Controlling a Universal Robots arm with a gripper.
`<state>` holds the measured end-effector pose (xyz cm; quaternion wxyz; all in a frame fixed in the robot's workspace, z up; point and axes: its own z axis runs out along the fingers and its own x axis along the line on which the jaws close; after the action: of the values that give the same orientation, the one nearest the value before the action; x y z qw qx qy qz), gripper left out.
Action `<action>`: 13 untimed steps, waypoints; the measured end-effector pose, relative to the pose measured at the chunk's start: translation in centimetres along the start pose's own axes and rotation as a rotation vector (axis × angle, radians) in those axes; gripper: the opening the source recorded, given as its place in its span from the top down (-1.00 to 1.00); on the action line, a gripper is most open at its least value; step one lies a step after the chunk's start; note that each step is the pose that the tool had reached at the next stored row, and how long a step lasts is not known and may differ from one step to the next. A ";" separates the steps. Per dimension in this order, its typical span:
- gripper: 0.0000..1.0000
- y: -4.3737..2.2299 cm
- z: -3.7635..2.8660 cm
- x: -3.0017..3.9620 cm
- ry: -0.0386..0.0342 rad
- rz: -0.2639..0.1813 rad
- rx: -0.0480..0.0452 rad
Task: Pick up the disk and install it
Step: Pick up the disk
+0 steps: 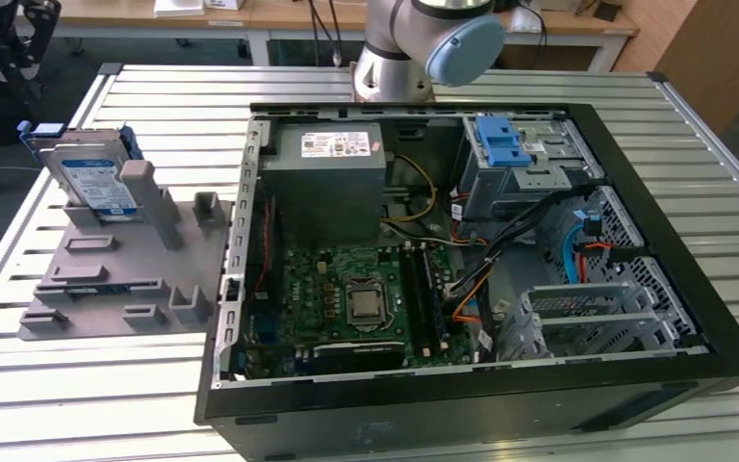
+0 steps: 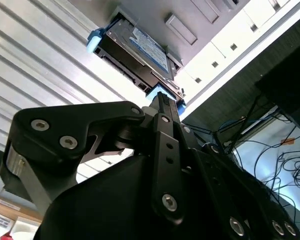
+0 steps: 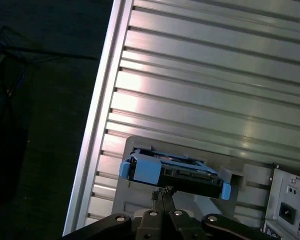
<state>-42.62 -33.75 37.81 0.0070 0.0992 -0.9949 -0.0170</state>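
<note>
The disk [image 1: 93, 183], a silver drive with a white-and-blue label in a blue carrier, stands on edge in a grey fixture [image 1: 113, 279] at the exterior view's left, beside the open computer case [image 1: 677, 250]. My gripper [image 1: 11, 67] hangs dark at the exterior view's upper left, beyond the disk and apart from it. In both wrist views the disk [image 3: 175, 172] [image 2: 137, 50] lies ahead of the thin fingertips [image 3: 164, 192], which sit pressed together with nothing between them. The gripper [image 2: 162, 100] does not touch the disk.
The case holds a grey power-supply box [image 1: 331, 178], a green motherboard [image 1: 357, 298], a blue latch [image 1: 504, 142] over a metal drive cage [image 1: 600, 318], and loose cables. The slatted metal table [image 1: 74, 404] ends at an edge [image 3: 97, 125] near the fixture.
</note>
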 end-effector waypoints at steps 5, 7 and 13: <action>0.79 0.00 0.00 0.01 0.0017 -0.048 0.0005; 0.79 0.00 0.00 0.01 0.0024 -0.068 0.0008; 0.79 0.00 0.00 0.01 0.0044 -0.124 0.0013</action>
<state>-42.63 -33.75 37.81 0.0080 0.1606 -0.9868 -0.0166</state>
